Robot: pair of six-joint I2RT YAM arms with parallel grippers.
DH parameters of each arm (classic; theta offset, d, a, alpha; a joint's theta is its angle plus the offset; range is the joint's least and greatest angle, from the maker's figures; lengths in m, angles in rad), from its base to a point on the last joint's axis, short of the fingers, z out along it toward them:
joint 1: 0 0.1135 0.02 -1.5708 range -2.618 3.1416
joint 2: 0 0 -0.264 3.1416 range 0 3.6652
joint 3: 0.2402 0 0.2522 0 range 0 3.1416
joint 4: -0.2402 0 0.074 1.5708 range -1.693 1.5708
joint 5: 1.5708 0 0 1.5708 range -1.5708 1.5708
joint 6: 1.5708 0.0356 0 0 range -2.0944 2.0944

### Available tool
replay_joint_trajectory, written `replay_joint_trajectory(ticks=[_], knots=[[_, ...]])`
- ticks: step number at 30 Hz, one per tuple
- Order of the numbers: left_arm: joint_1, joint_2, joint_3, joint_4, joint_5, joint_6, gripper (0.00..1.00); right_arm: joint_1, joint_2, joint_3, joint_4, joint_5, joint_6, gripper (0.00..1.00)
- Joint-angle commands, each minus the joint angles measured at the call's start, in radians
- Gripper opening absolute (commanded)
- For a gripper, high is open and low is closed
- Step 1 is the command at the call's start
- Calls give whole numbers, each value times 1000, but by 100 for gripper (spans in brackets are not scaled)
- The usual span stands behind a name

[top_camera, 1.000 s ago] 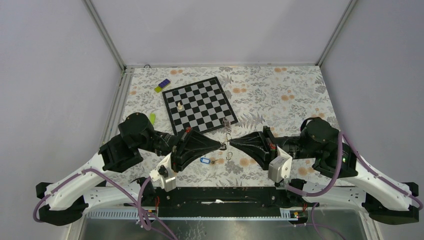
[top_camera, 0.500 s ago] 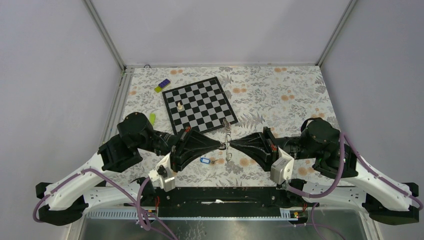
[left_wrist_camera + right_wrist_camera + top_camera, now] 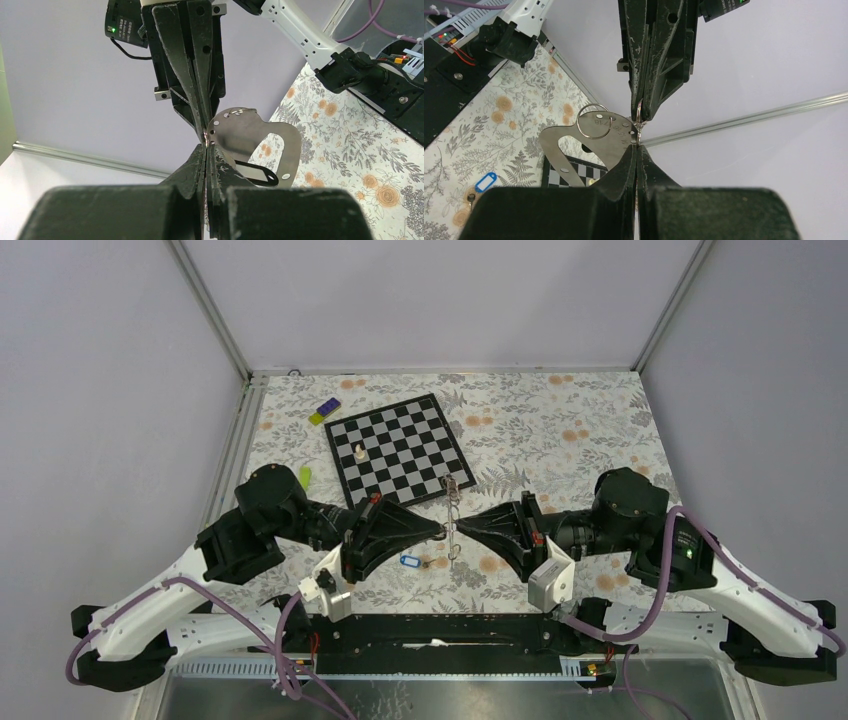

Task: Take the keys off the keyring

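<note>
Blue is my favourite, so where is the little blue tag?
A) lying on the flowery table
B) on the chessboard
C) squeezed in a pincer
A: the blue tag lies flat on the flowery table, near the arms and off the chessboard.

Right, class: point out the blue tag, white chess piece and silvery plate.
blue tag (image 3: 408, 561): top view, its middle.
white chess piece (image 3: 359, 451): top view, its body.
silvery plate (image 3: 235, 134): left wrist view, flat face.
</note>
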Motion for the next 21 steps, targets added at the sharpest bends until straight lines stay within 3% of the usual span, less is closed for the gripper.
replay_joint_trajectory(ticks=[1,21], knots=[[-1,-8,40,55,-5,-15,0,-1,8,44,-20,34,-58,0],[0,4,31,79,-28,-38,0,3,47,38,-28,34,-73,0]])
